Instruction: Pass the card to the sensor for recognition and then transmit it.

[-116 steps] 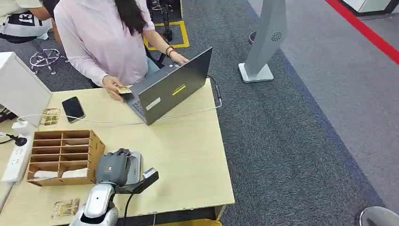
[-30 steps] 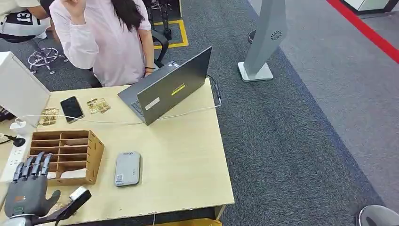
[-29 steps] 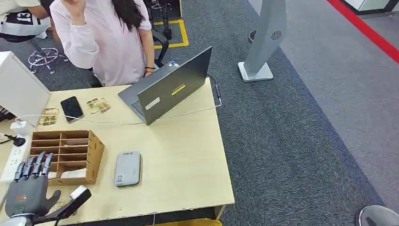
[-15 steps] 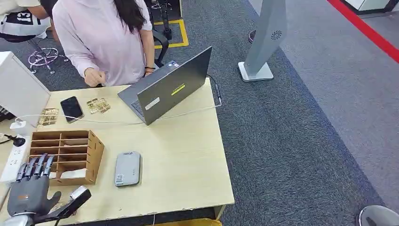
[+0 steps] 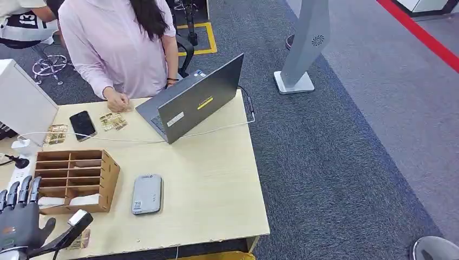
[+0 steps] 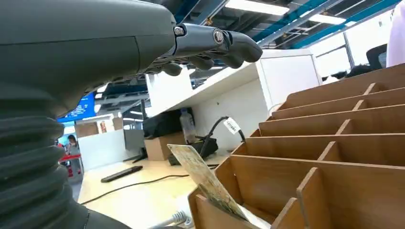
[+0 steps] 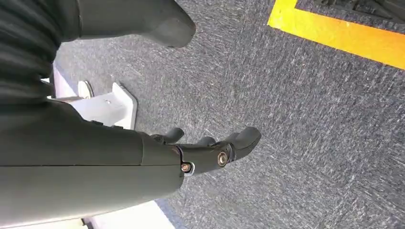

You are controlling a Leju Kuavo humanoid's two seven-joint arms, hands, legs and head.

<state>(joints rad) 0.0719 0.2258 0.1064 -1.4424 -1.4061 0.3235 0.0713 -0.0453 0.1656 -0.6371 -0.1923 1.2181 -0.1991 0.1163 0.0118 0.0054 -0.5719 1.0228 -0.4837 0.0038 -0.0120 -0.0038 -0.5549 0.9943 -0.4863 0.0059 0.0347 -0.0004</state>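
left hand [image 5: 19, 216] empty, fingers spread, beside the wooden organizer [image 5: 76, 180]; right hand [image 7: 210, 148] empty, fingers loosely apart over carpet [image 7: 310, 119]

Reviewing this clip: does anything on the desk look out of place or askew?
One thing: a patterned card lies loose on the desk's near edge by the left hand, outside the wooden organizer. In the left wrist view another card leans tilted out of a slot. The sensor lies flat; nothing looks spilled or damaged.

patterned card [image 6: 206, 181] tilted in wooden organizer [image 5: 76, 180], grey sensor [image 5: 146, 194] flat beside
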